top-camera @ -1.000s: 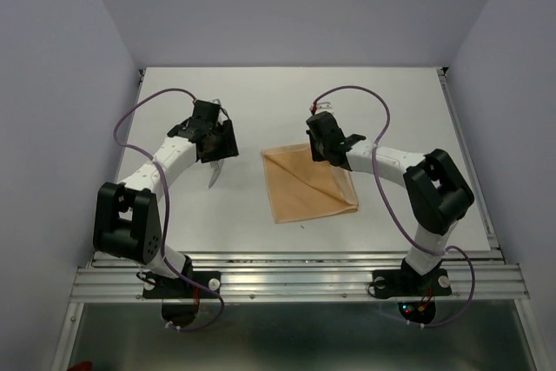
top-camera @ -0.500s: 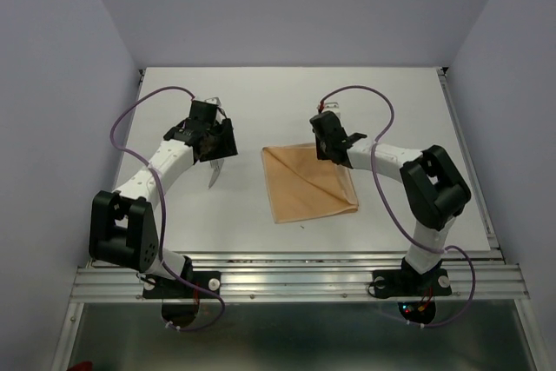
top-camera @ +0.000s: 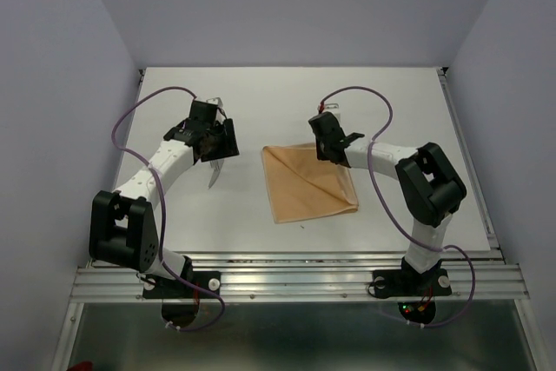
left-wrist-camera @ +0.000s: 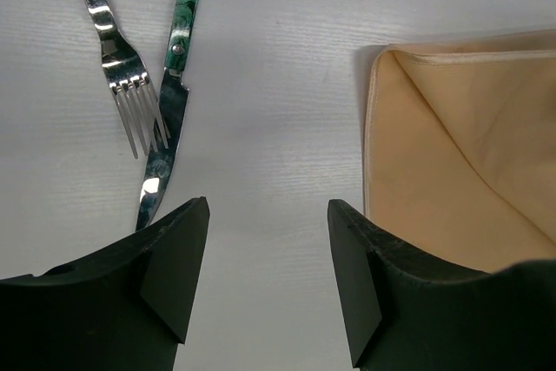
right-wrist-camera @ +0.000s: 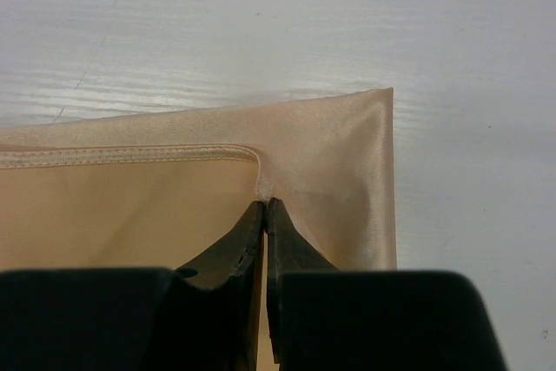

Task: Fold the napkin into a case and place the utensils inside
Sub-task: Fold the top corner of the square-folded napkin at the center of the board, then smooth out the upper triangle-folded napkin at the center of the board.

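The peach-tan napkin (top-camera: 308, 182) lies folded flat at the table's middle, a diagonal crease across it. My right gripper (top-camera: 327, 147) sits at its far right corner; in the right wrist view the gripper (right-wrist-camera: 265, 204) is shut, its tips pinching the hemmed edge of the napkin (right-wrist-camera: 130, 206), which bunches there. My left gripper (top-camera: 217, 141) hovers open over the table by the utensils to the left of the napkin (left-wrist-camera: 460, 145), nothing between its jaws (left-wrist-camera: 268, 210). The utensils, a fork (left-wrist-camera: 130, 84) and a knife (left-wrist-camera: 169, 110) with dark green handles, lie side by side just beyond the left fingertip (left-wrist-camera: 187, 223). No case is formed.
The white table (top-camera: 391, 102) is walled in by pale panels on the left, right and back. A metal rail (top-camera: 295, 280) runs along the near edge by the arm bases. The knife's tip (top-camera: 212, 176) pokes out below the left gripper.
The right gripper has shifted slightly toward the napkin's far edge, still pinched shut. The left arm has straightened a little; its gripper stays open. The napkin has not moved.
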`<state>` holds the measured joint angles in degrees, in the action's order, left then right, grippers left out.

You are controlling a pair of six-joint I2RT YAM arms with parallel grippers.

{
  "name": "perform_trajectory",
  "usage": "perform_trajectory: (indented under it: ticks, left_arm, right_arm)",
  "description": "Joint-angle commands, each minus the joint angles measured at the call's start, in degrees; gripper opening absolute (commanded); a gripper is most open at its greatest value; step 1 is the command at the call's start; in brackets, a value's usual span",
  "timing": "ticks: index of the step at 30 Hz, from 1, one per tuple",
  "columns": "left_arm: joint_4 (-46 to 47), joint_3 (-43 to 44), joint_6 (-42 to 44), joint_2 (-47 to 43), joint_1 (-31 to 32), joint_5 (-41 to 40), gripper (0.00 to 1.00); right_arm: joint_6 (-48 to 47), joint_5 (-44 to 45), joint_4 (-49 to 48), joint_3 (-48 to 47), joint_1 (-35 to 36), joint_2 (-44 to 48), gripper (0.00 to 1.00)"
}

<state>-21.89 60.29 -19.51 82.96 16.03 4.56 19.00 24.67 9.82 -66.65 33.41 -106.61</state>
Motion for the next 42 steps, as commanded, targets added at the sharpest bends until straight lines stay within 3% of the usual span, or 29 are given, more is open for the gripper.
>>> perform_trajectory:
  ticks: [1, 15, 18, 19, 23, 27, 31, 34, 35, 37, 38, 42]
  left_arm:
    - [1.4, -1.1, 1.1, -2.1, 0.0, 0.9, 0.68]
    - [1.4, -1.6, 1.1, -2.8, 0.0, 2.6, 0.68]
    - [2.1, -1.7, 0.6, -2.9, 0.0, 4.1, 0.68]
    - [2.3, -1.8, 0.4, -2.8, 0.0, 4.3, 0.68]
    - [5.3, -1.5, 0.0, -0.6, 1.9, 11.0, 0.66]
    - [5.5, 2.1, -0.9, 4.0, 4.7, 10.5, 0.62]
    - [6.2, 6.1, -1.9, 9.1, 7.5, 12.1, 0.45]
    - [6.6, 9.6, -2.5, 13.0, 8.8, 13.2, 0.27]
    - [6.8, 11.3, -2.7, 14.0, 9.7, 13.4, 0.21]
    - [6.9, 13.3, -2.8, 16.5, 10.4, 13.6, 0.01]
    - [6.9, 14.8, -2.8, 17.4, 10.8, 13.9, 0.0]
    - [6.5, 18.3, -2.6, 21.7, 11.0, 13.8, 0.0]
  right_arm:
    - [-0.6, 2.0, -2.3, -3.5, -0.3, -0.5, 0.06]
    - [-2.8, 4.0, -3.2, -5.0, -0.3, -2.0, 0.06]
    - [-2.4, 5.1, -3.3, -4.6, -0.3, -1.9, 0.11]
    - [-2.0, 6.0, -3.3, -4.5, -0.3, -1.5, 0.13]
    - [0.7, 9.0, -3.3, -2.3, -0.3, 5.8, 0.58]
    - [3.6, 9.6, -1.5, -0.4, -0.3, 13.1, 0.68]
    - [7.1, 6.1, 0.6, 5.6, -0.3, 20.5, 0.67]
    - [11.6, 1.4, 4.6, 10.2, -0.3, 23.8, 0.58]
    - [12.5, 0.5, 4.7, 12.1, -0.3, 26.3, 0.39]
    - [15.8, -2.1, 4.9, 17.3, 0.3, 28.8, 0.22]
    - [16.8, -3.1, 5.2, 18.7, 0.3, 30.7, 0.12]
    - [21.9, -6.2, 7.5, 23.8, 1.0, 34.3, 0.02]
